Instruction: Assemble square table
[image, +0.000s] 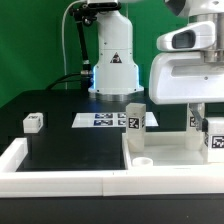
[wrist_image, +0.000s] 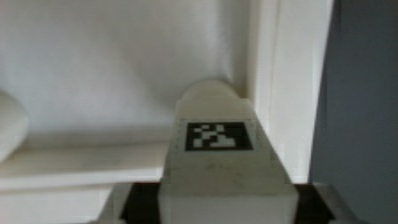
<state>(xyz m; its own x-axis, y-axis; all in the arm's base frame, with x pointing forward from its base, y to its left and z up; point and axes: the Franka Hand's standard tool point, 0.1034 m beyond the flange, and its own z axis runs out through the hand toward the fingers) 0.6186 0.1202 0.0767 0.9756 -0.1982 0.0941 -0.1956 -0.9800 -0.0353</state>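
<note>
Gripping a tagged white leg, the hand shows its hold in both views

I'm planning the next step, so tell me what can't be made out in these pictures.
- Wrist view: the leg held in the end effector is blurred and cut off by the picture's edge.
- Exterior view: the tabletop is cut off at the picture's right edge.
- Exterior view: the marker board tags are too small to read.

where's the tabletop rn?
Exterior view, front right: the tabletop lies flat on the black table against the front wall. A standing leg is at its back-left corner, with the marker board just beyond that.
</note>
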